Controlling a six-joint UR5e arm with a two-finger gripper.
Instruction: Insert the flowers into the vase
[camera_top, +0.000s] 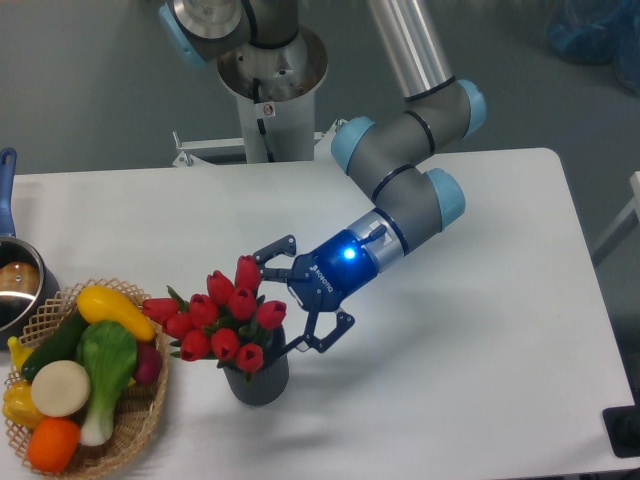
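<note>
The flowers (222, 312), a bunch of red tulip buds with green leaves, stand with their stems down in the vase (260, 384). The vase is a small dark grey ribbed cylinder, upright on the white table near the front, left of centre. The buds lean out to the left over its mouth. My gripper (284, 300) is open, just to the right of the bunch at bud height. One finger (274, 250) is above the buds and the other finger (318, 340) is beside the vase's rim. The jaws hold nothing.
A wicker basket (140, 425) with colourful toy vegetables sits at the front left, close to the vase. A metal pot (14, 285) with a blue handle is at the left edge. The arm's base (268, 90) stands behind the table.
</note>
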